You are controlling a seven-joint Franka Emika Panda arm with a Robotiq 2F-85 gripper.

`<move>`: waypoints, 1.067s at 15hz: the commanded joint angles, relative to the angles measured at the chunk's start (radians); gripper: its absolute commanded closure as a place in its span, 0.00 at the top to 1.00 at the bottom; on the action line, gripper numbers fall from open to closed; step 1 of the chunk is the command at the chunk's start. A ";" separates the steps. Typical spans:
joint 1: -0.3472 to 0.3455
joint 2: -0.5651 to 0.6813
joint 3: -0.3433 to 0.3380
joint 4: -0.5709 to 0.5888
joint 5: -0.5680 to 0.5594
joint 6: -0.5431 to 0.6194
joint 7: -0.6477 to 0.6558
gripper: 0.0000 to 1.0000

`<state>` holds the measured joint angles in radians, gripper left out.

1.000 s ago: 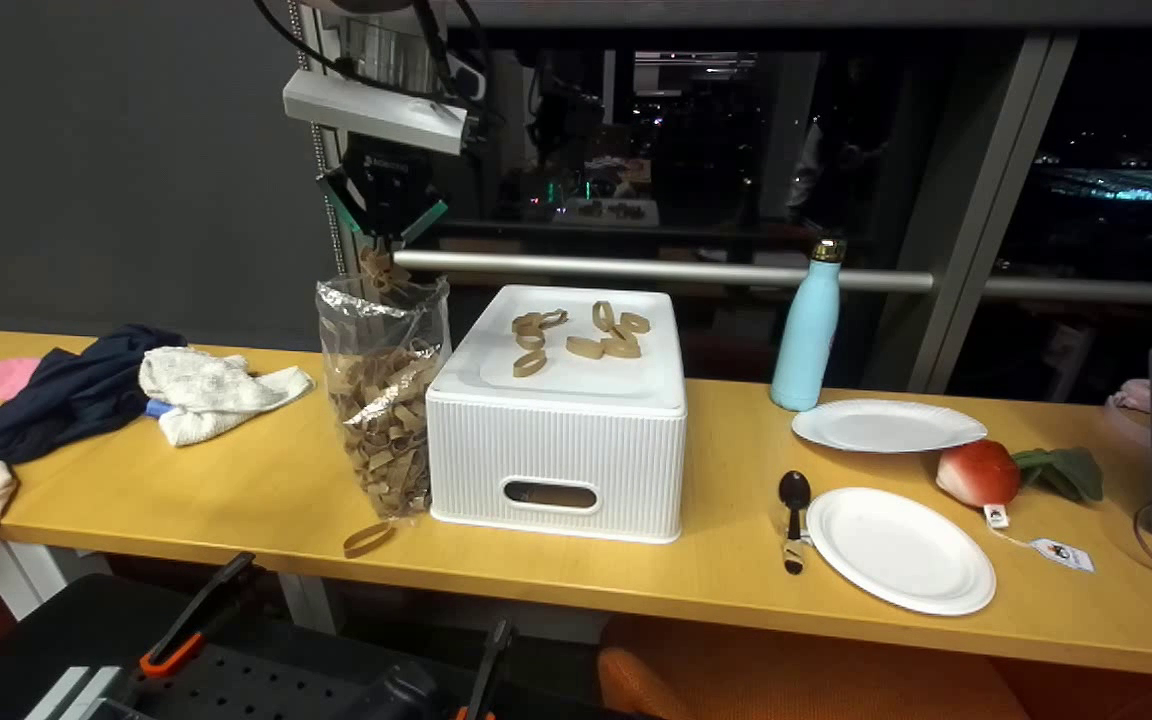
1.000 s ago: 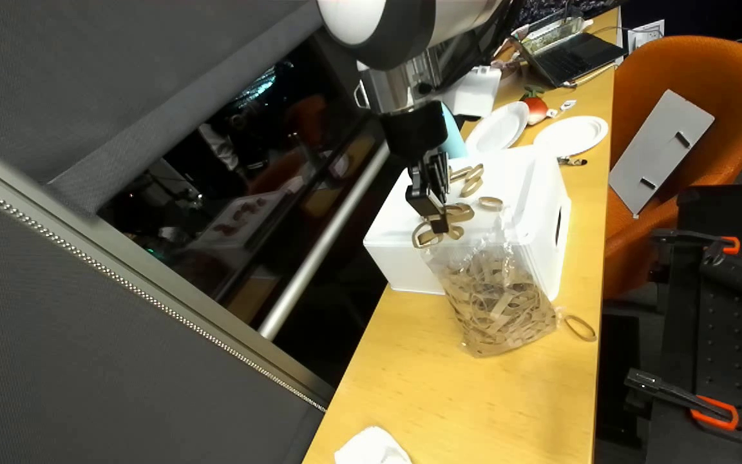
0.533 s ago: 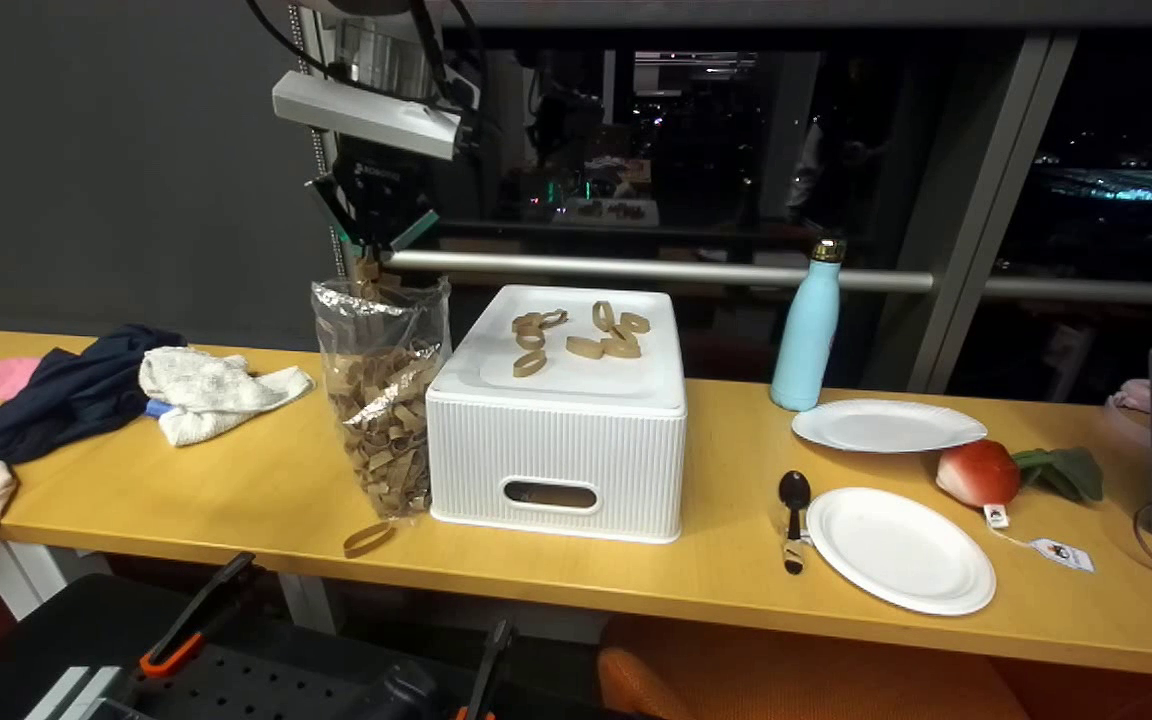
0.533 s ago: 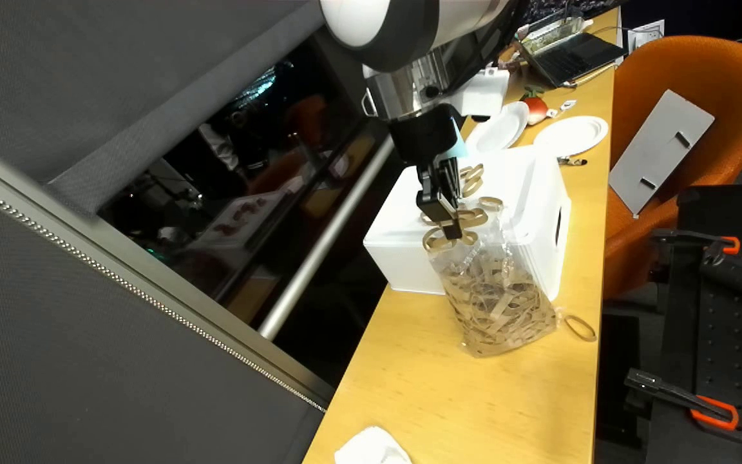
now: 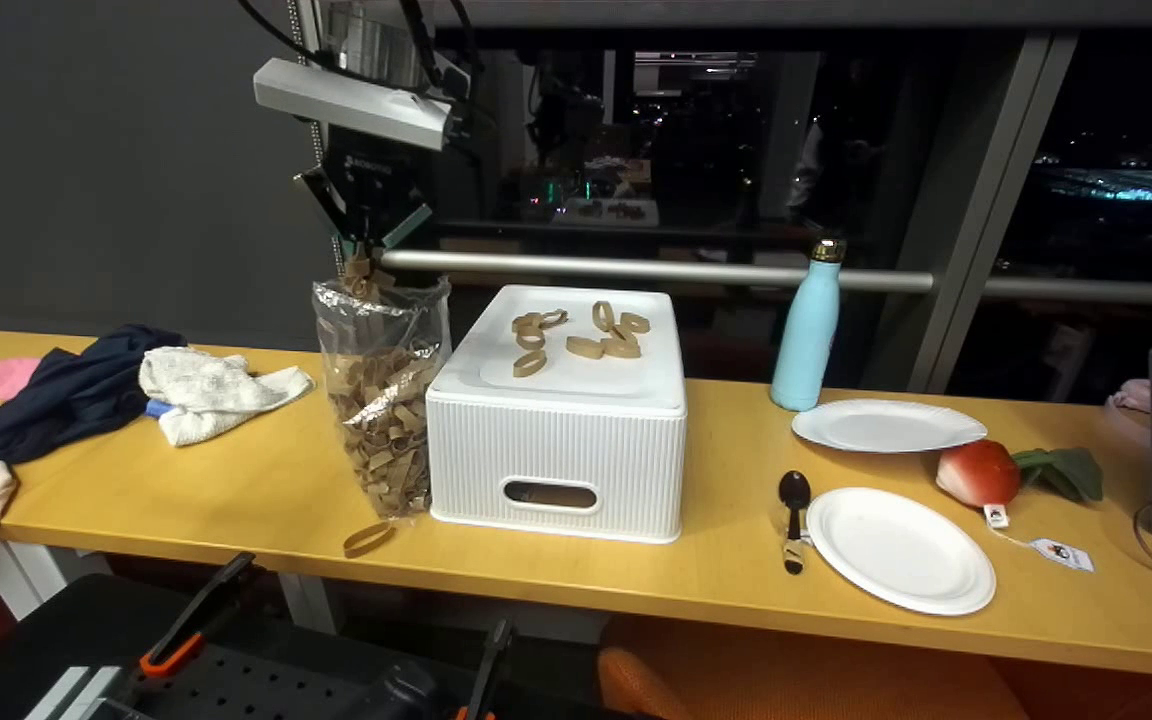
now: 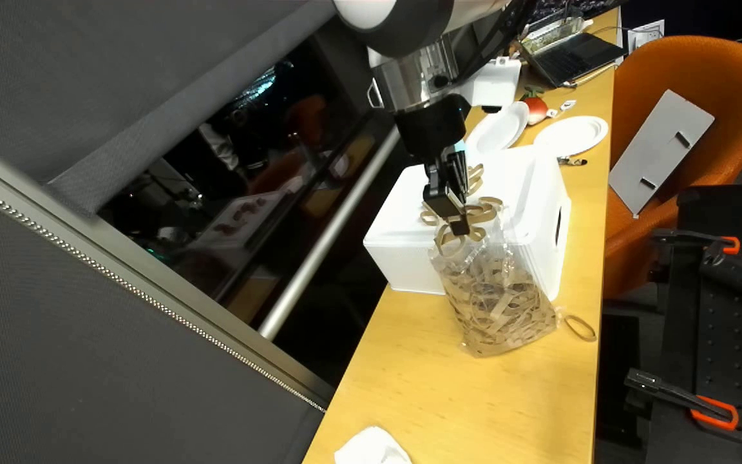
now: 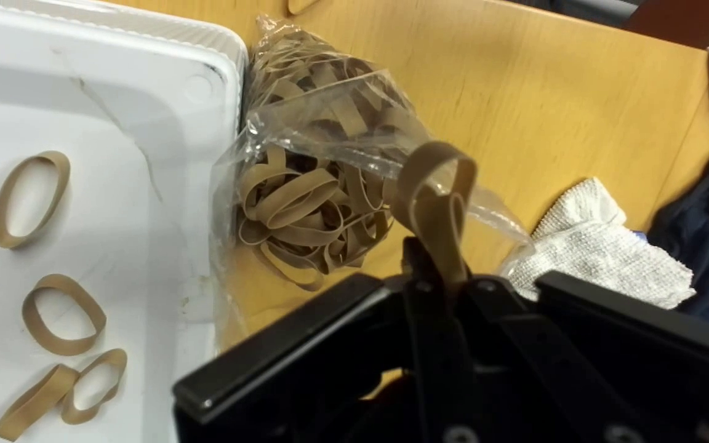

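- Gripper, black: fingers drawn close together, pinching tan bands; just right of centre in an exterior view, lower right of the wrist view.
- Tan bands, flat loops, held: ends caught between the fingertips, loops standing out beyond them near the middle of the wrist view; in both exterior views, just below the tips, at the mouth of a clear bag. Contact with its rim cannot be told.
- Clear bag: open at top, standing beneath the gripper, just beside a white box; left of centre in an exterior view.
- Bag contents: similar loops, heaped, upper middle of the wrist view, apart from the fingers.
- White box: ribbed sides, slot in front, centre of the frame.
- Loose bands: several, on the box top; left edge of the wrist view.
- Single band: on the table, near its front edge, lower left.
- White cloth: rumpled, left of the bag.
- Blue bottle: upright, right of the box.
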<state>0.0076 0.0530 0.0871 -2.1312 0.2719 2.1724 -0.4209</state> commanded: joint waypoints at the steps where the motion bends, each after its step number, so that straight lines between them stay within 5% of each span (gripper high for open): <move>1: 0.009 -0.063 -0.014 -0.042 -0.008 -0.016 0.024 0.01; 16: 0.010 -0.064 -0.043 -0.063 -0.006 0.048 -0.010 0.01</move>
<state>0.0078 0.0033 0.0488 -2.1954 0.2705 2.2006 -0.4172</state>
